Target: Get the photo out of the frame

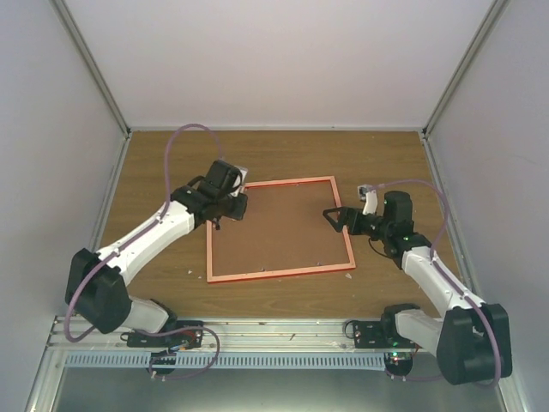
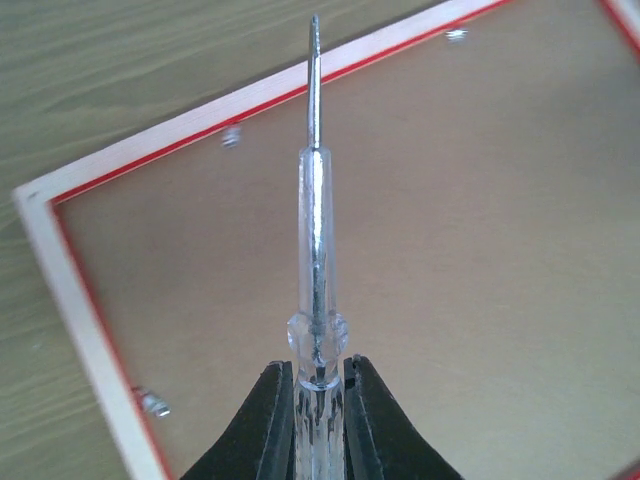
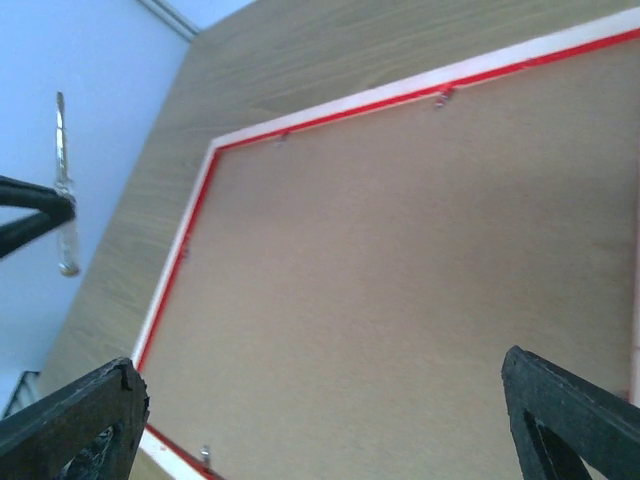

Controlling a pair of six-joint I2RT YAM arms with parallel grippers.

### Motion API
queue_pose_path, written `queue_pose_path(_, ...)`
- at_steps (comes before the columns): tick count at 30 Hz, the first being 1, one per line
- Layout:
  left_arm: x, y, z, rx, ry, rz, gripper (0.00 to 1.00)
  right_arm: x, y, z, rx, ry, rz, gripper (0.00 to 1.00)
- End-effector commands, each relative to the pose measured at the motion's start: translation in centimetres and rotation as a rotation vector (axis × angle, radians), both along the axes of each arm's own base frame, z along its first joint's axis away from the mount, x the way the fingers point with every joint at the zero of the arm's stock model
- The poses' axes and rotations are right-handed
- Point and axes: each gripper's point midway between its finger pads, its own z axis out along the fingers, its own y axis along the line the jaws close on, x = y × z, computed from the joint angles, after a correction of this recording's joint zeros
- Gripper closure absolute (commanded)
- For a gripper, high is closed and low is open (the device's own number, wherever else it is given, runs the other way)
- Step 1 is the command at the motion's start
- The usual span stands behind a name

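The thin red frame [image 1: 276, 274] lies flat before me, face down on the wooden table [image 1: 163, 163], slightly skewed, its brown board back [image 1: 279, 230] upward, small metal tabs [image 2: 231, 135] along its inner edge.

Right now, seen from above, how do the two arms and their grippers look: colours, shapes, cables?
The left arm and right arm have white links, black joints and black bases. A purple cable loops along each. The left gripper and right gripper are black, each with two tapered fingers. No readable markings.
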Motion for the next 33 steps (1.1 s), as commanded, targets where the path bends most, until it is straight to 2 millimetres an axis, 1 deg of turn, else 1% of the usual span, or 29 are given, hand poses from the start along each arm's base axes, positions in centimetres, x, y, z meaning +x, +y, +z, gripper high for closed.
queue_pose_path(1,-0.7,-4.1,2.8,-0.022,-0.133,-0.111,1.00,0.8,2.5,3.9,0.123,-0.049,0.049,0.04)
queue_pose_path(7,-3.5,-9.7,3.3,0.049,-0.233,-0.302,1.00,1.1,4.5,6.9,0.199,-0.080,0.046,0.06)
queue_pose_path(9,-4.1,-11.1,3.3,0.078,-0.261,-0.336,1.00,1.0,5.2,7.5,0.229,-0.080,0.048,0.07)
queue_pose_path(14,-4.9,-13.5,2.8,0.162,-0.310,-0.371,1.00,0.8,6.5,8.0,0.276,-0.067,0.049,0.14)
queue_pose_path(18,-5.2,-14.8,2.0,0.227,-0.329,-0.385,1.00,0.7,7.0,8.5,0.299,-0.069,0.047,0.16)
queue_pose_path(20,-5.4,-15.4,1.7,0.252,-0.342,-0.391,1.00,0.7,7.2,8.2,0.297,-0.052,0.043,0.19)
queue_pose_path(22,-5.6,-16.1,1.6,0.269,-0.360,-0.399,1.00,0.9,7.3,7.3,0.291,-0.020,0.026,0.23)
queue_pose_path(26,-5.6,-16.7,1.6,0.284,-0.384,-0.394,1.00,1.1,7.2,5.8,0.296,0.043,-0.009,0.32)
queue_pose_path(33,-5.7,-17.7,1.1,0.297,-0.398,-0.409,1.00,1.3,7.6,4.7,0.300,0.093,-0.026,0.41)
